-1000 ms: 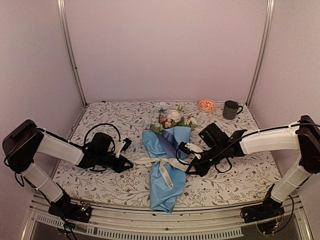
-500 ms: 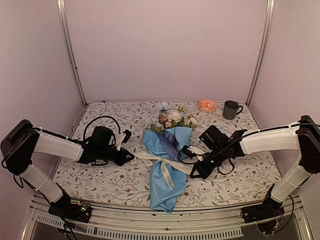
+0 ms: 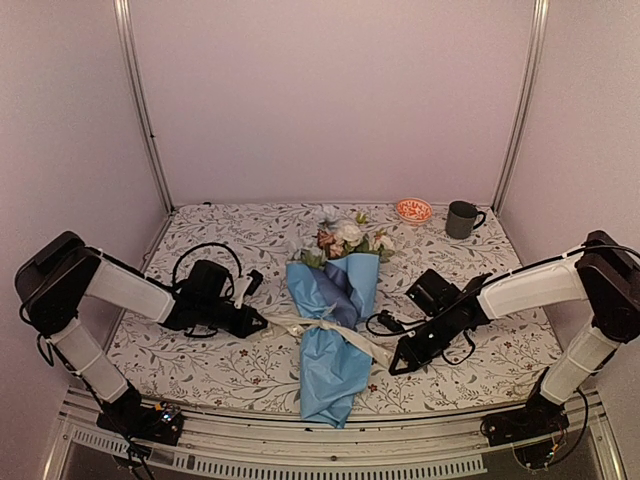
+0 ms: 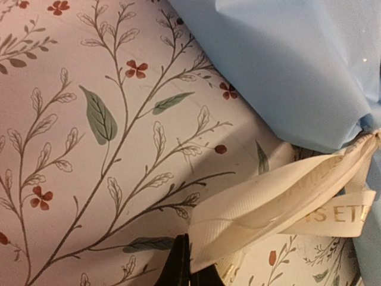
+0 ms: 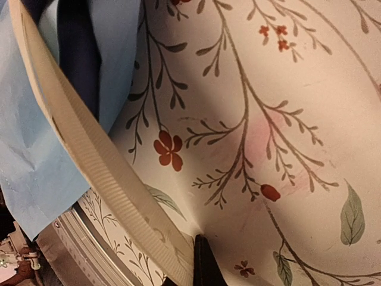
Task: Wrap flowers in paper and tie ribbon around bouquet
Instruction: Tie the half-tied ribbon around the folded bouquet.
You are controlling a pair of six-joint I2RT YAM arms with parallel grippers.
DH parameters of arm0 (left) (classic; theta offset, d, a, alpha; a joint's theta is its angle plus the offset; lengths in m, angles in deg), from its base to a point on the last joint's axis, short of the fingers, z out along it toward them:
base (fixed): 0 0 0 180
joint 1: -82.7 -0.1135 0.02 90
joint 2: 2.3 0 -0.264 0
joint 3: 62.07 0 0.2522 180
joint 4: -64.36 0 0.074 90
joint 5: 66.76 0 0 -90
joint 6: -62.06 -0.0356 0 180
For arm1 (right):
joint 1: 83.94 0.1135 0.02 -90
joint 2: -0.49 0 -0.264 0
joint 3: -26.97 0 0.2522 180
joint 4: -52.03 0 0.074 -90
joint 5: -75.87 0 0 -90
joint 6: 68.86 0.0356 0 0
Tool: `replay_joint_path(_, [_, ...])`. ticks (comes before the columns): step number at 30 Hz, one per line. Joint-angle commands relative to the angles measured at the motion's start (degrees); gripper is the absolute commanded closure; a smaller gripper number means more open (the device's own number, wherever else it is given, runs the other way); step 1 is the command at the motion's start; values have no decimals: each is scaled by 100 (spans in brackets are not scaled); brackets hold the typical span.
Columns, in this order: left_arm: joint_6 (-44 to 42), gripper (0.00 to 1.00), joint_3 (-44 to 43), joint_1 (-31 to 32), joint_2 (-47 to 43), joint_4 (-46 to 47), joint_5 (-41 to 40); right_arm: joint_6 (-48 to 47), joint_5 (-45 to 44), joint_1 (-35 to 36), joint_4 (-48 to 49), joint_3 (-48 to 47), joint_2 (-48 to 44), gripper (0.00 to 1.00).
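My left claw [image 3: 263, 322] is pinched shut on one end of the narrow cream-white ribbon [image 3: 295, 322], low over the leaf-printed surface [image 3: 200, 370]. The ribbon is tied round the long blue-paper bouquet [image 3: 330, 370], which lies mid-surface with its blooms toward the far edge. My right claw [image 3: 396, 363] is clamped on the other ribbon end, closer to the near edge.
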Motion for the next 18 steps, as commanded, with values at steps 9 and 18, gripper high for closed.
replay_joint_path(9, [80,100,312,-190,68,114,-231,325,135,-305,-197,420,114,100])
replay_joint_path(18, [73,100,317,-184,-38,262,259,338,208,-438,-158,393,-35,99])
